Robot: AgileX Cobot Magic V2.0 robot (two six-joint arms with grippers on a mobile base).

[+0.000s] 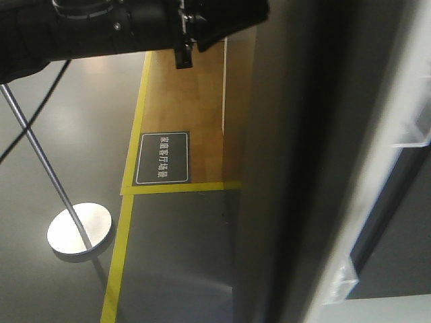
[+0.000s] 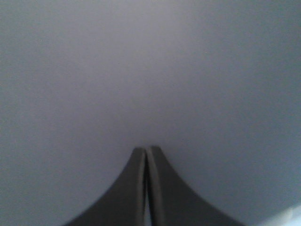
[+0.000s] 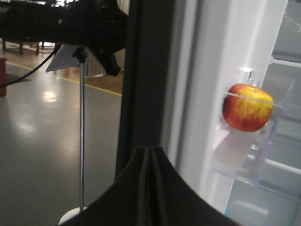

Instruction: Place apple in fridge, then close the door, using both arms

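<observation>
Two tools: both have their fingers pressed together with nothing pinched; left tool (image 2: 146, 153), right tool (image 3: 150, 150).
Apple: the apple (image 3: 247, 107) rests on a clear plastic ledge (image 3: 240, 167) against white lining, just past the dark edge of the door (image 3: 141, 70) on its inner side, free of both tools.
Ledge owner: I cannot tell whether it belongs to the door or to the fridge (image 3: 284, 52), whose shelving I take to show beyond the apple.
Door: open; the front view shows white lining and clear bins along its inner side.
Left tool position: it faces a flat grey surface that fills its view. I judge this to be the door's outer face. Contact is not confirmed.
Right tool position: off the door's edge, looking across it toward the apple.
Step in hand: I judge the placing done and the closing yet to do.
Method: I would keep the left tool closed, set its tips square on the outer face well away from the hinge side, and push slowly along the arc.
Precaution: I would clear the right tool from the door's inner side before the gap narrows.
Risk: a round apple may roll off if the door slams, and the tips may skid on the smooth panel.
</observation>
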